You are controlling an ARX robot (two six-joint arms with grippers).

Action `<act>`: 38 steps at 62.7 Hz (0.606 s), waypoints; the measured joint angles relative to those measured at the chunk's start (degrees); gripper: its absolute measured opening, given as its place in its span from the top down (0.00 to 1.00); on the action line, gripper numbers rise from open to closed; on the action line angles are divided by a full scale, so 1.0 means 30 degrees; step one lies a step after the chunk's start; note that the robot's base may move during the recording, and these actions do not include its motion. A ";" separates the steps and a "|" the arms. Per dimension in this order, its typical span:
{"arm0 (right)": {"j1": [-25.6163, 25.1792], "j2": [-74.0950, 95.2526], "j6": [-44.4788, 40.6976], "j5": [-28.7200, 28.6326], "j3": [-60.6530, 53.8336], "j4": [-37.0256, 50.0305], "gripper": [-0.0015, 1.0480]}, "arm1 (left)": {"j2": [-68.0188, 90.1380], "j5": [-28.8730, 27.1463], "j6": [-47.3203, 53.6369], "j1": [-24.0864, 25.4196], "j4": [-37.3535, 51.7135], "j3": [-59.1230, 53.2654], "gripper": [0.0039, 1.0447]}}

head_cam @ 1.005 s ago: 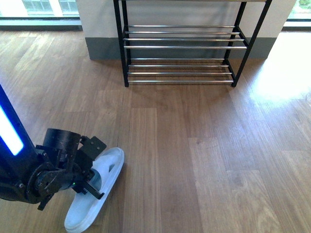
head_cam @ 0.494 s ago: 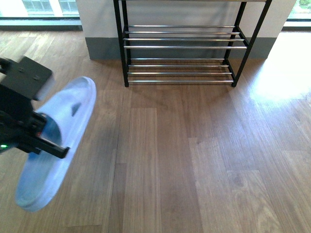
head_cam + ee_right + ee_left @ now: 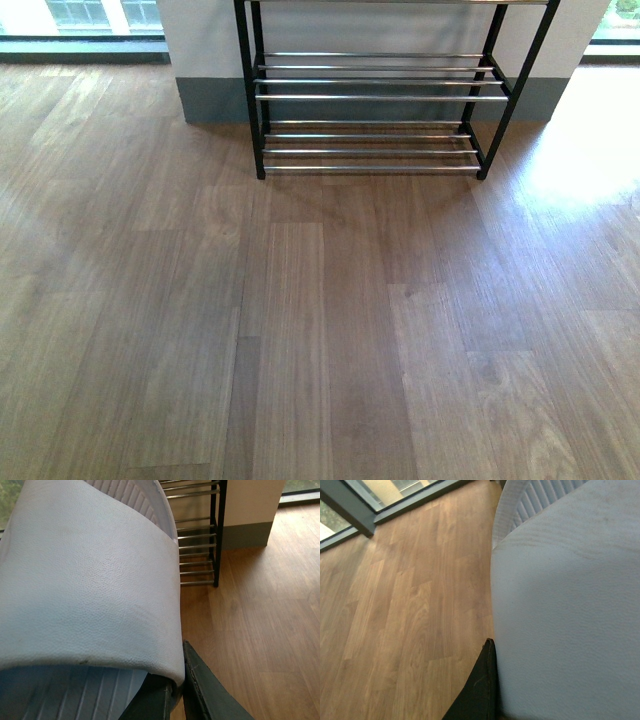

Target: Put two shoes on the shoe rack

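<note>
Both shoes are up off the wood floor (image 3: 320, 330), one per claw (they're plain white slides with ribbed footbeds). The left claw (image 3: 494, 675) is clamped on the strap of one white slide (image 3: 570, 610), though only one black finger (image 3: 481, 690) shows. The right claw (image 3: 181, 692) pinches the strap edge of the second slide (image 3: 90, 590). The shoe rack (image 3: 380, 97) stands on the floor by the wall ahead, and the right wrist view shows it beyond the second slide.
</note>
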 joint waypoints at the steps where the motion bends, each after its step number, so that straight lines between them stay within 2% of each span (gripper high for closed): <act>1: 0.0000 0.0000 0.0000 0.0000 0.0000 0.0000 0.98 | -0.0678 -0.0022 -0.0117 0.0029 -0.0364 -0.0058 0.98; 9: 0.0000 0.0000 0.0000 -0.0007 0.0000 0.0000 0.98 | -0.2106 -0.0211 -0.0532 0.0102 -0.0656 -0.0131 0.98; 38: 0.0000 0.0000 0.0000 0.0000 0.0000 0.0000 0.98 | -0.2098 -0.0153 -0.0707 0.0109 -0.0685 -0.0197 0.98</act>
